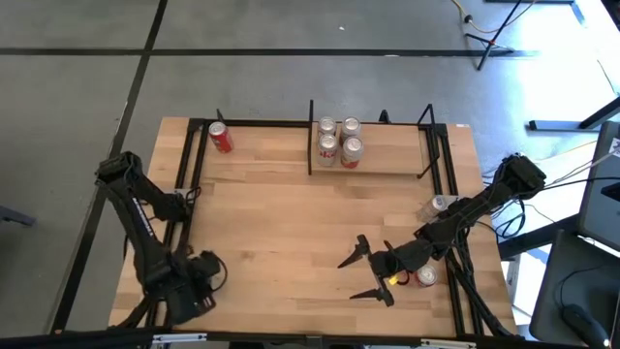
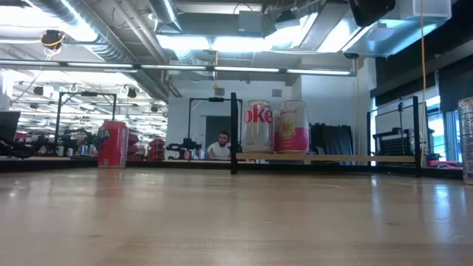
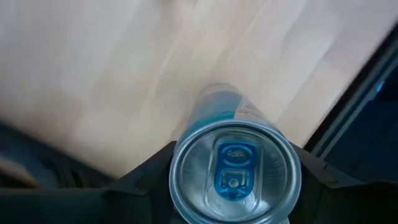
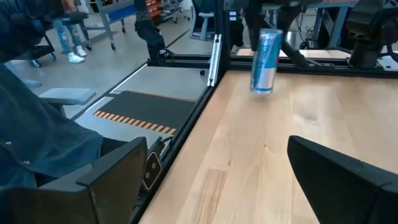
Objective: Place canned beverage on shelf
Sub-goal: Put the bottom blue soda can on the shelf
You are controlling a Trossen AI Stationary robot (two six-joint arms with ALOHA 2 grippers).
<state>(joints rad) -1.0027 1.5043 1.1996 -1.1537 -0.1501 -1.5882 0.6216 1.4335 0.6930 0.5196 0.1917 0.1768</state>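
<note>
A slim blue-and-silver can (image 3: 233, 171) is in my left gripper (image 3: 231, 186) at the table's near left. In the high view the gripper (image 1: 199, 276) hides it. The right wrist view shows the can (image 4: 266, 61) upright and slightly tilted. The shelf (image 1: 387, 160) stands at the far edge, a light-wood board with black uprights. Several cans (image 1: 339, 141) stand on its left half, and two show in the low view (image 2: 273, 127). My right gripper (image 1: 360, 274) is open and empty over the near right of the table. My left gripper pinches the can's two opposite sides just below its top rim (image 3: 180, 168) between its two fingers. The fingers come from above, pointing down. The can hangs below them, a little tilted, its tab end up. It appears just clear of the table (image 4: 267, 93).
A red can (image 1: 221, 138) stands at the far left. A pale can (image 1: 436, 206) stands by the right rail, and a red can (image 1: 424, 277) lies under my right arm. Black rails (image 1: 189, 160) frame the table. The shelf's right half is bare.
</note>
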